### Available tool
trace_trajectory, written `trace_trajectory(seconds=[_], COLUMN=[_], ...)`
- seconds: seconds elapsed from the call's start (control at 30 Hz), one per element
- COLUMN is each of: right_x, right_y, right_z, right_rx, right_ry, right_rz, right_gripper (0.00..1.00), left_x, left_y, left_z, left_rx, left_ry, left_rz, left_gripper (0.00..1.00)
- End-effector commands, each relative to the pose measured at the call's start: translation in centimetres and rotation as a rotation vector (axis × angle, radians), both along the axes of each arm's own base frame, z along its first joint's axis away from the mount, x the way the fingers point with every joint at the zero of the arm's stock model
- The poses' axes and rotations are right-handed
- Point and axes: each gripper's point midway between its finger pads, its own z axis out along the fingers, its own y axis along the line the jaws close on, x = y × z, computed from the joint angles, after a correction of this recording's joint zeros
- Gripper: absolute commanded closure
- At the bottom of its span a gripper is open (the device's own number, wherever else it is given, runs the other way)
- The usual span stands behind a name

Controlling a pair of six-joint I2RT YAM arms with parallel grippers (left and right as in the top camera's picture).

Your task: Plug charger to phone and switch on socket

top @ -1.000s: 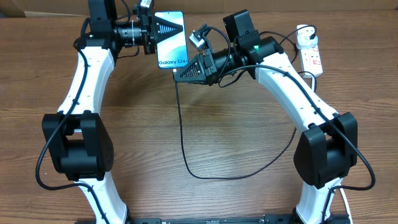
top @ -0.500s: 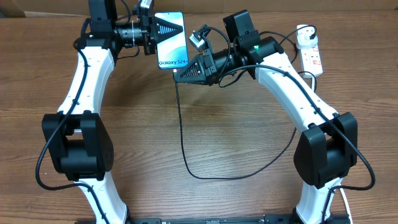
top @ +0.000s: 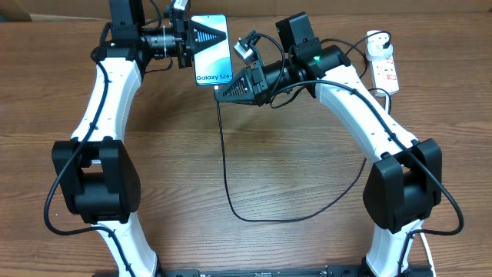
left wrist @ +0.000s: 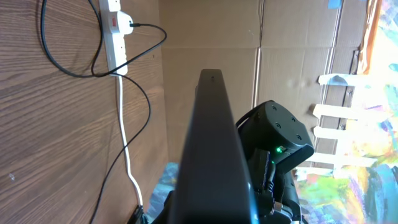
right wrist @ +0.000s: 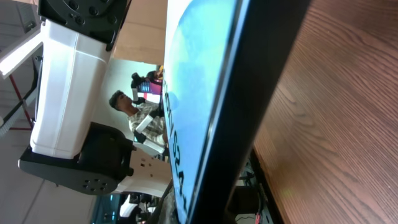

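The phone (top: 212,51) is held above the far end of the table with its light blue screen facing up. My left gripper (top: 198,35) is shut on the phone's upper part. In the left wrist view the phone (left wrist: 214,155) shows as a dark slab edge-on. My right gripper (top: 222,91) is shut at the phone's bottom edge, and the charger cable (top: 226,169) hangs from its tip. The connector itself is just visible. The phone (right wrist: 205,81) fills the middle of the right wrist view. The cable loops across the table to the white plug adapter (top: 376,45) on the socket (top: 388,75).
The socket (left wrist: 113,37) lies at the far right by a cardboard wall, and its white cord (left wrist: 124,143) runs along the table. The black cable's loop (top: 292,217) lies on the wood between both arm bases. The left arm (right wrist: 71,81) stands to the left of the phone.
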Motion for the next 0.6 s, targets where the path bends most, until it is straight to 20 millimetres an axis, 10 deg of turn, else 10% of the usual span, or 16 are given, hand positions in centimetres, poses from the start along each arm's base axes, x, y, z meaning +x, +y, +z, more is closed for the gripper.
trace_trajectory(seconds=[0.0, 0.57], right_x=[-0.33, -0.61], right_y=[-0.26, -0.27], right_z=[1.91, 2.35], right_rx=[0.044, 0.066], right_ry=[-0.043, -0.041], right_rz=[0.015, 0.032], right_gripper=[0.96, 0.96], left_x=[-0.99, -0.94], left_y=[-0.99, -0.98], left_z=[0.68, 0.65], left_rx=[-0.015, -0.013], left_ry=[-0.042, -0.042], left_rz=[-0.051, -0.048], left_gripper=[0.96, 0.96])
